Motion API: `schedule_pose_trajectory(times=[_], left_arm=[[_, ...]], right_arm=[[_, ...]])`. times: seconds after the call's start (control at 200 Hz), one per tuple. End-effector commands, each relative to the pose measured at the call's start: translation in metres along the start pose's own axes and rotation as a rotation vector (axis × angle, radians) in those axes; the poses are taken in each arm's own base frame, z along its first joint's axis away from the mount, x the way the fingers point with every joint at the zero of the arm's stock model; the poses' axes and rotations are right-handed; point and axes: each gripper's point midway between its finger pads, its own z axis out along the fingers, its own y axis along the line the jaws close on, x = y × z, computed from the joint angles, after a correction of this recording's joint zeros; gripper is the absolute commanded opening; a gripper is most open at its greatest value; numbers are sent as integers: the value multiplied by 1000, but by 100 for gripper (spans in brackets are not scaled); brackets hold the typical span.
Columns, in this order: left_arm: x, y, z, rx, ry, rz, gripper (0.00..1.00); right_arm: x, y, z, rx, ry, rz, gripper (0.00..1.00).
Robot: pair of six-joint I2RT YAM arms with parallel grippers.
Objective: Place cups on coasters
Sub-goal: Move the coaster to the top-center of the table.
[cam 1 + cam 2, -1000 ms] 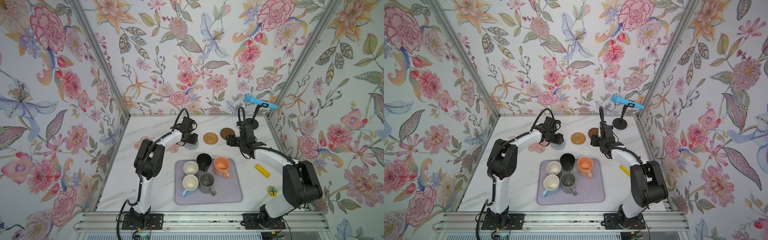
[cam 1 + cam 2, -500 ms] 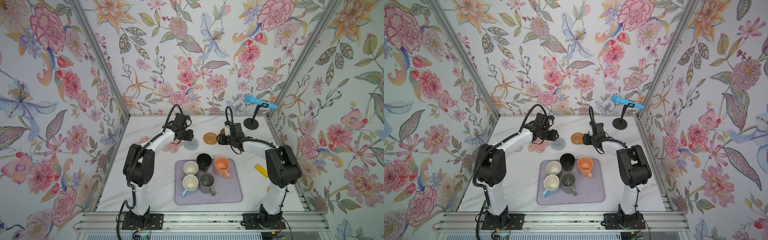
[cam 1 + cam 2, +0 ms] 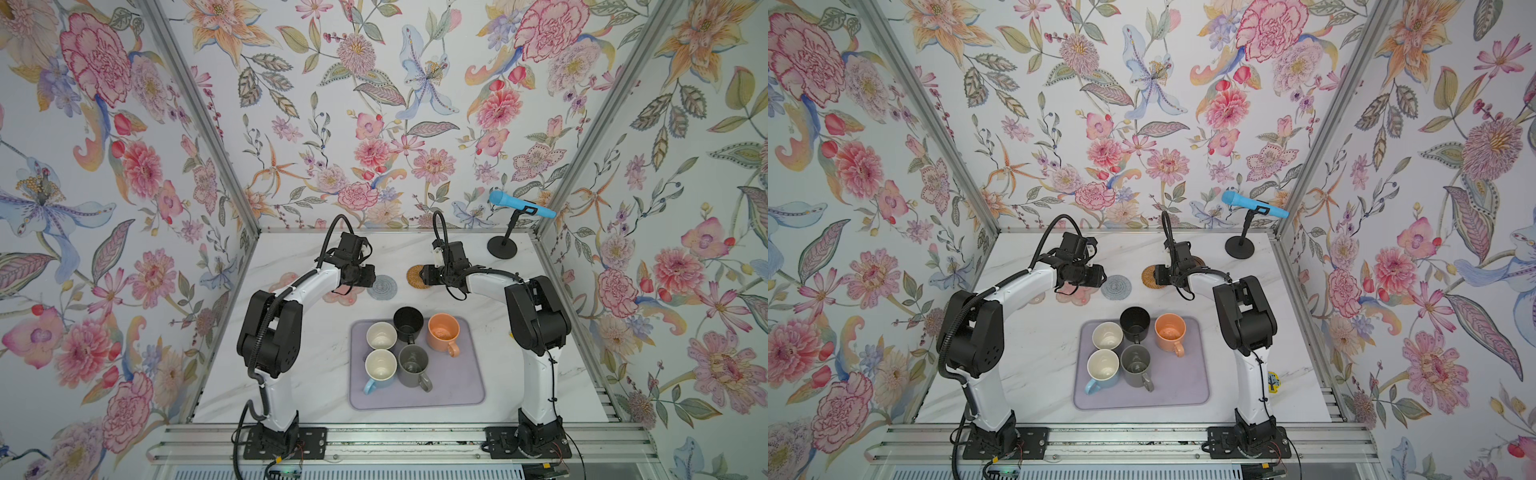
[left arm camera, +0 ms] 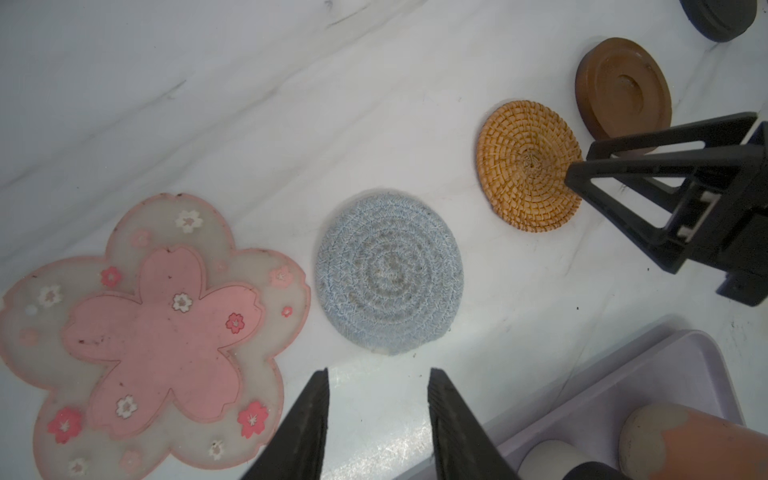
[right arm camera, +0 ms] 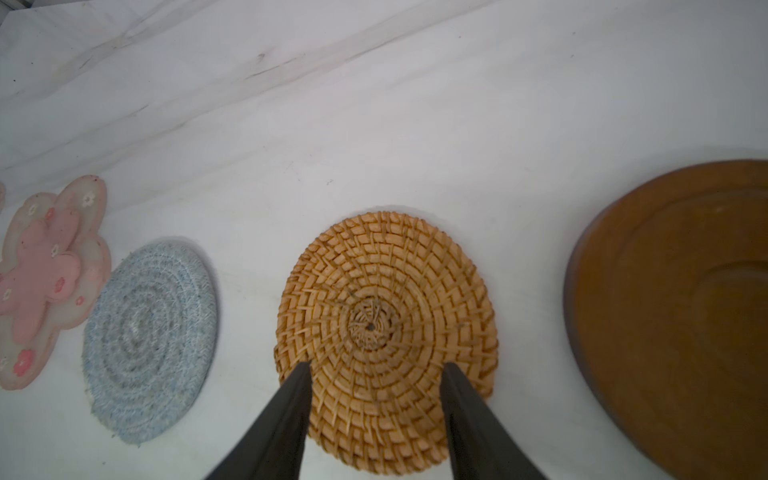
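Five cups stand on the lilac mat [image 3: 457, 386]: black [image 3: 408, 321], peach [image 3: 444, 328], purple-grey [image 3: 381, 336], light blue [image 3: 380, 365] and grey [image 3: 412, 360]. Behind them the coasters lie in a row: pink flower [image 4: 166, 320], grey ringed disc [image 4: 388, 272], woven tan disc [image 5: 386, 291] and brown wooden disc [image 5: 685, 311]. A second pink flower [image 3: 279, 287] is mostly hidden under the left arm. My left gripper [image 4: 378, 370] is open and empty, low over bare table just in front of the grey disc. My right gripper [image 5: 376, 365] is open and empty over the woven disc's near edge.
A blue microphone [image 3: 521, 205] sits on a black stand with a round base [image 3: 502, 251] in the back right corner. Flowered walls close the table on three sides. A small yellow sticker [image 3: 1273, 380] lies behind the right arm's base.
The right gripper has swung left from the brown disc to the woven one. The left gripper has drawn back left off the grey disc. Both pairs of jaws have narrowed.
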Motion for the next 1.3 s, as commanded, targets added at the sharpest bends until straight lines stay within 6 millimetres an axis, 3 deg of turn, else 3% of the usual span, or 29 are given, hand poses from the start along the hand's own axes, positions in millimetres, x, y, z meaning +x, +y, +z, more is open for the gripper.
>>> schedule_pose_trajectory(times=[0.0, 0.3, 0.475, 0.736, 1.296], left_arm=[[-10, 1, -3, 25, -29, -14, 42], [-14, 11, -16, 10, -48, -13, 41], [-14, 13, -22, 7, -59, -15, 40], [-16, 13, -26, 8, -66, -12, 39], [-23, 10, -37, 11, -88, -4, 39]], right_arm=[[2, 6, 7, -7, 17, -14, 50], [10, -3, 18, 39, 43, -12, 43], [25, -5, 24, 70, 93, -7, 37], [37, -6, 15, 106, 133, -36, 28], [64, -19, -15, 191, 196, -96, 25]])
